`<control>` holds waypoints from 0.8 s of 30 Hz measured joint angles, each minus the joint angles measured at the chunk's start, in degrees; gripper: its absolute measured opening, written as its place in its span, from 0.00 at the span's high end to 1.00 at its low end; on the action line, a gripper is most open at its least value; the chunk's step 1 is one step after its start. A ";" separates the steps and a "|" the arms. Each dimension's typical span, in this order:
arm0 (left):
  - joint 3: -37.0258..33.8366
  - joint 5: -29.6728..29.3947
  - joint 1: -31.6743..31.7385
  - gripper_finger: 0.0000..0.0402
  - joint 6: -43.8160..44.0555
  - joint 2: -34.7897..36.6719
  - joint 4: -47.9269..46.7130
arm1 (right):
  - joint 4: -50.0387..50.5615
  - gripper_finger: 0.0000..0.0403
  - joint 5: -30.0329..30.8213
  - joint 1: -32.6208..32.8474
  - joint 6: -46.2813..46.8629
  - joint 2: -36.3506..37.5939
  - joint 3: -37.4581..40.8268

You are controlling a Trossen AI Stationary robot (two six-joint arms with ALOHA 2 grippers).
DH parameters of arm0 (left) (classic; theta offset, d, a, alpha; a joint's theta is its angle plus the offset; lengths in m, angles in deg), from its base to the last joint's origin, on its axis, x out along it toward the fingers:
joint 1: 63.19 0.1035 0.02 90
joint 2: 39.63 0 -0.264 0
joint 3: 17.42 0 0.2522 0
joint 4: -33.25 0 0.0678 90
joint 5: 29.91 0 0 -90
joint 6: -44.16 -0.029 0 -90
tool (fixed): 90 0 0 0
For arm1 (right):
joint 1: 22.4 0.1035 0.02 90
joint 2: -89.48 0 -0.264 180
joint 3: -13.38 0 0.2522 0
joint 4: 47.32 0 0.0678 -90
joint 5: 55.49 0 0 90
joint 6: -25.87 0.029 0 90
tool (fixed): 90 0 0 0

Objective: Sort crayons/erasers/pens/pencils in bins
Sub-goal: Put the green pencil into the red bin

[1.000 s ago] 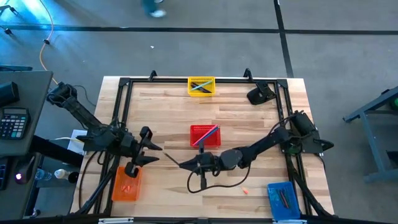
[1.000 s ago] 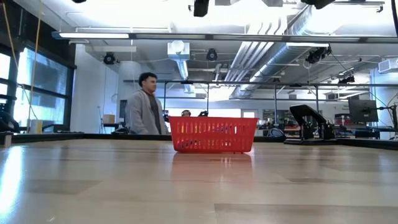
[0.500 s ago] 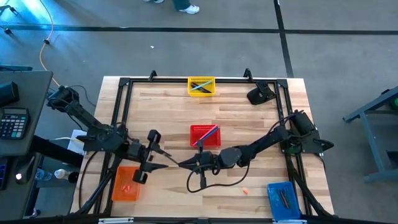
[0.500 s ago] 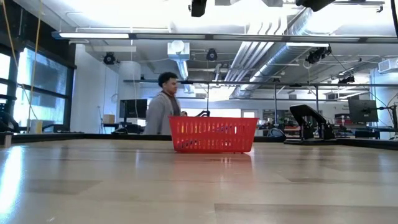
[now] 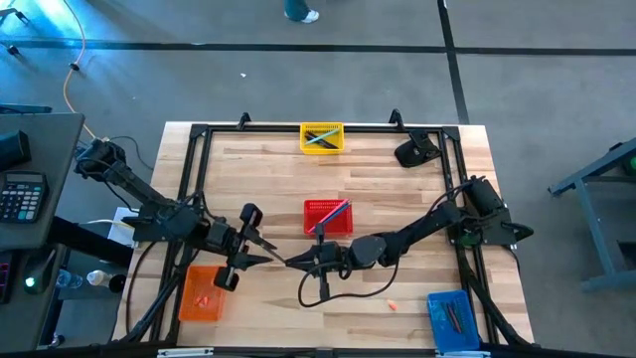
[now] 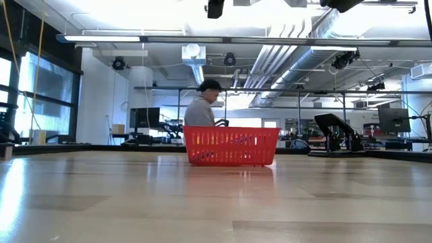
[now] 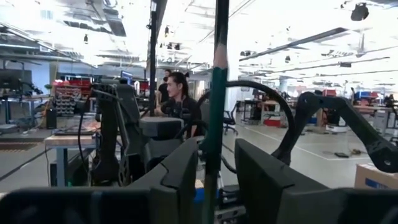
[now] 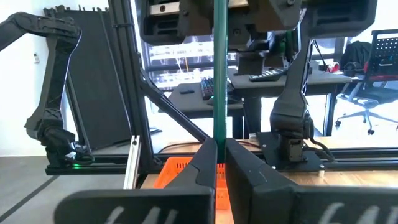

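Wooden tabletop inside a black frame, sitting on grey floor; open workshop behind, one person passing behind the red bin. Four bins counted: red at centre, yellow bin at the far edge beyond it, orange bin near-left of it, blue bin near-right. One green pencil is being held above the table just near-left of the red bin. Right gripper is clenching one end of it. Left gripper is meeting the other end, fingers flanking the pencil; grip cannot be confirmed. One eraser is lying near-right of the red bin.
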 joint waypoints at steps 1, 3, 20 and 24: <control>0.02 -0.03 0.05 0.77 -0.12 0.02 0.08 | 0.00 1.00 0.00 0.02 0.00 0.00 0.00; 0.02 0.00 0.27 0.82 -0.73 0.02 0.14 | 0.00 1.00 0.00 0.07 0.00 0.00 0.00; 0.02 -3.02 0.21 0.99 -3.85 2.68 -1.45 | 4.85 0.64 3.70 0.27 1.94 -0.02 -0.02; 0.12 -6.80 0.26 0.99 -3.30 5.11 -6.34 | 14.34 0.51 7.43 1.50 -1.24 2.65 -0.02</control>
